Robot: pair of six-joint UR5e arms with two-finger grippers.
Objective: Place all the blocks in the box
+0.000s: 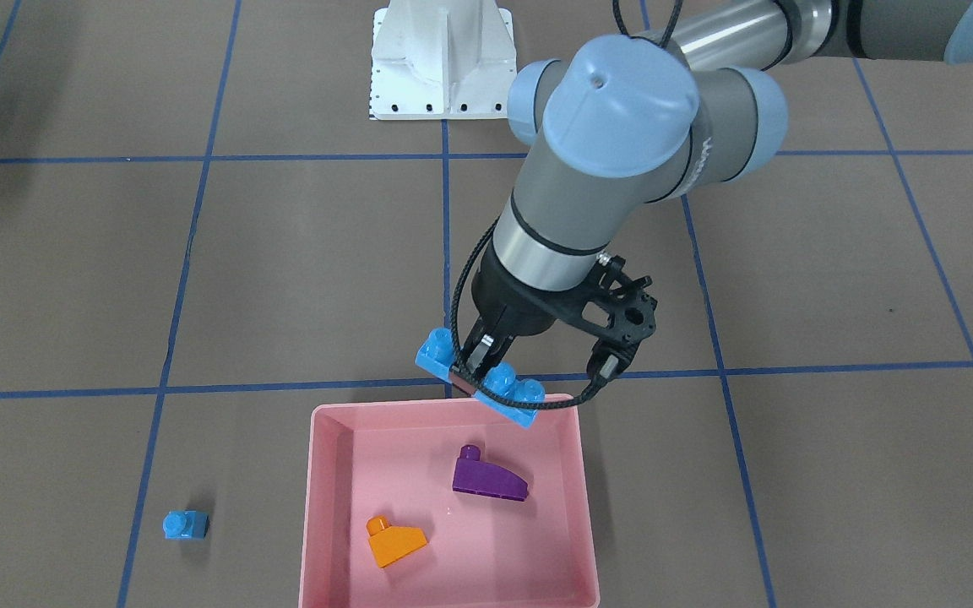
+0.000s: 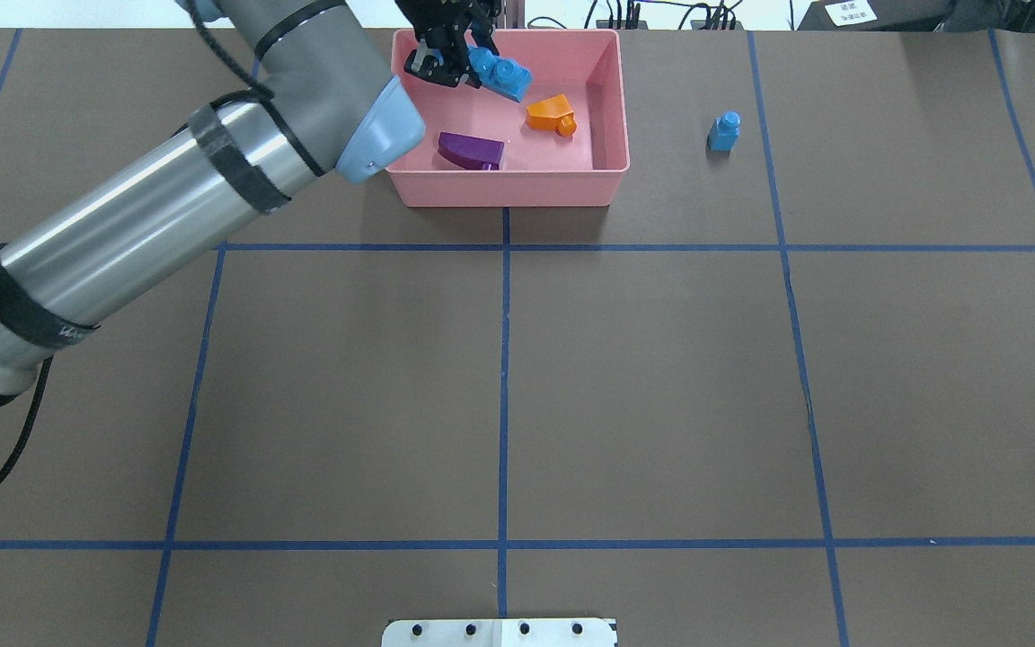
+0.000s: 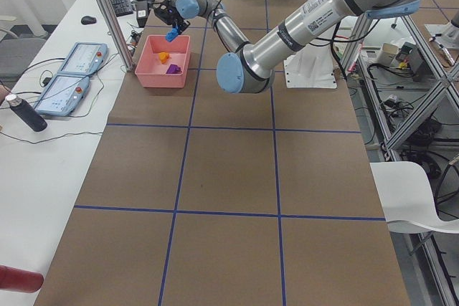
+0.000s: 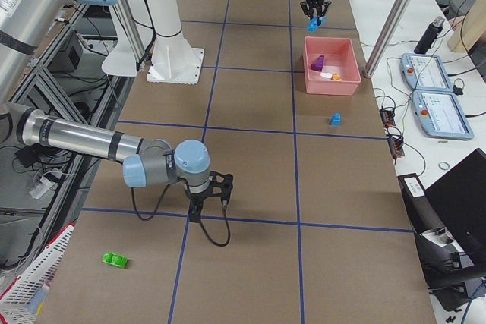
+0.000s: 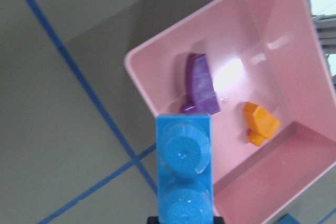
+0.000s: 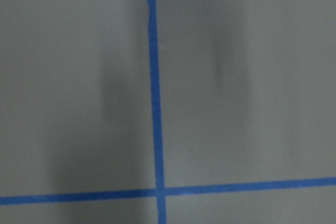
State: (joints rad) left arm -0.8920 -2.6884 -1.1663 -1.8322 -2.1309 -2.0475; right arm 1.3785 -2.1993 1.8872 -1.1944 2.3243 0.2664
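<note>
My left gripper [image 1: 471, 370] is shut on the long blue brick [image 1: 513, 395] and holds it tilted above the near rim of the pink box [image 1: 317, 507]. The brick fills the lower middle of the left wrist view [image 5: 185, 171]. In the box [image 2: 517, 189] lie the purple sloped brick [image 1: 489, 477] and the orange sloped brick [image 1: 395, 540]. The tiny blue brick [image 2: 724, 131] stands on the table beside the box. The green brick [image 4: 115, 260] lies far off near the table's right end. My right gripper [image 4: 200, 215] points down at the table; it is open.
The white robot base [image 1: 443, 59] stands at the table's robot-side edge. Two control pendants [image 4: 433, 89] and a bottle [image 4: 434, 32] lie on the side table beyond the box. Blue tape lines [image 6: 153, 87] cross the brown tabletop.
</note>
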